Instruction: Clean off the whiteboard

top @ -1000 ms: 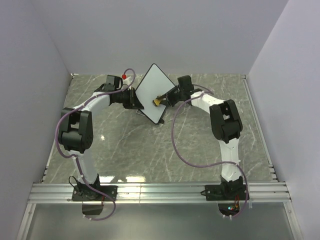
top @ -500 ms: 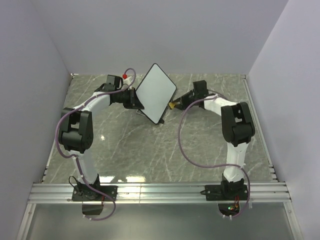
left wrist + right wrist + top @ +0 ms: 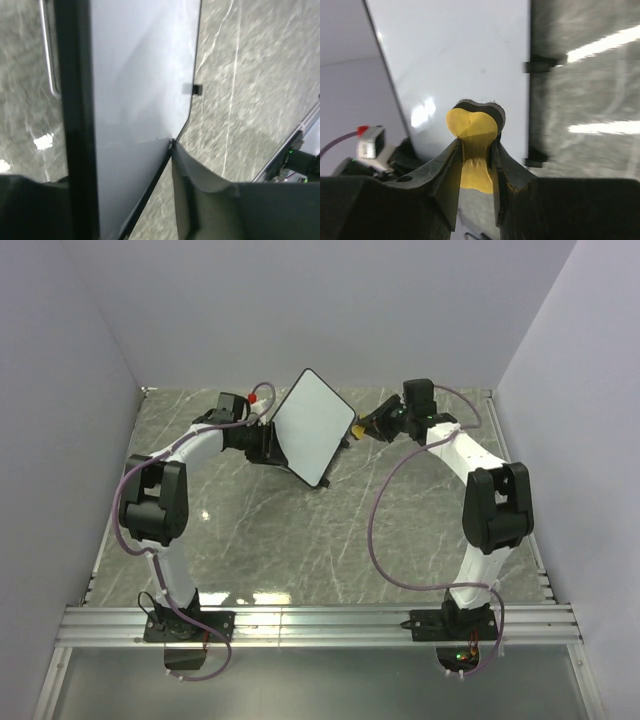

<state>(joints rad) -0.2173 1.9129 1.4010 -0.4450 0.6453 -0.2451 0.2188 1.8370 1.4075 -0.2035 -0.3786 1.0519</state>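
Note:
The whiteboard [image 3: 312, 428] is tilted up off the marble table, one corner pointing high; its face shows white with no marks [image 3: 460, 55]. My left gripper [image 3: 270, 445] is letting go of it at its left edge. In the left wrist view the board [image 3: 140, 90] sits between the fingers of that gripper [image 3: 125, 160], the right fingertip touching its black rim. My right gripper [image 3: 365, 428] is shut on the yellow eraser [image 3: 357, 429], just off the board's right corner. In the right wrist view the eraser [image 3: 472, 125] sticks out between the fingers of the right gripper [image 3: 475, 142], in front of the board.
The grey marble table [image 3: 300, 540] is boxed in by pale walls at the left, back and right. An aluminium rail [image 3: 320, 622] runs along the near edge by the arm bases. Purple cables [image 3: 375, 540] loop from both arms over the table.
My right gripper has drawn the eraser off the board's face, right and back, past its right corner. The left gripper and board have shifted only slightly.

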